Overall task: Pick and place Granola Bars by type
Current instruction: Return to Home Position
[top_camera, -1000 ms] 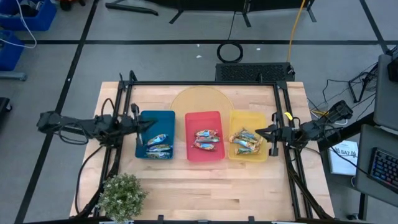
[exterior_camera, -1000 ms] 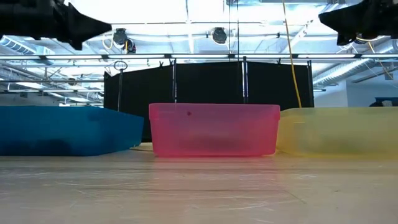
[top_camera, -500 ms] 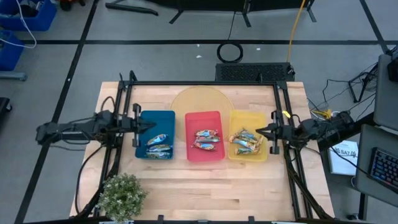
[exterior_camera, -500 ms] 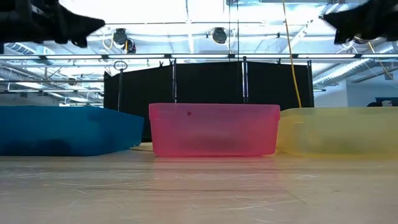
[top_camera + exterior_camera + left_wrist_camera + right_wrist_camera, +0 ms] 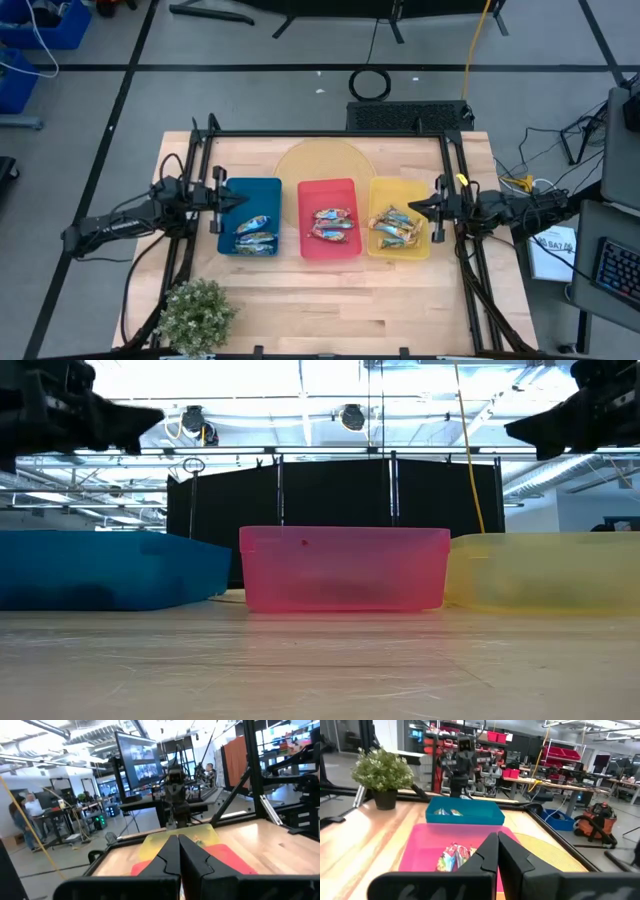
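Note:
Three trays stand in a row on the table: a blue tray (image 5: 250, 192), a red tray (image 5: 329, 190) and a yellow tray (image 5: 400, 188). Granola Bars lie in each: blue-silver ones (image 5: 255, 232) in the blue tray, red-orange ones (image 5: 332, 224) in the red tray, gold-tan ones (image 5: 393, 227) in the yellow tray. My left gripper (image 5: 232, 200) hangs shut and empty over the blue tray's left rim. My right gripper (image 5: 415, 209) hangs shut and empty over the yellow tray's right part. In the low view, both grippers (image 5: 150, 418) (image 5: 515, 430) are well above the trays.
A potted plant (image 5: 195, 312) stands at the near left corner. A round yellow mat (image 5: 322, 160) lies behind the trays. Black frame rails (image 5: 200, 170) (image 5: 455, 170) run along the table's left and right sides. Bare wood lies in front of the trays.
Both grippers have sunk a little and stayed shut, their tips holding nearly the same spots over the trays. The left arm's rear part has swung toward the table's near edge, and the right arm's rear part likewise, by less.

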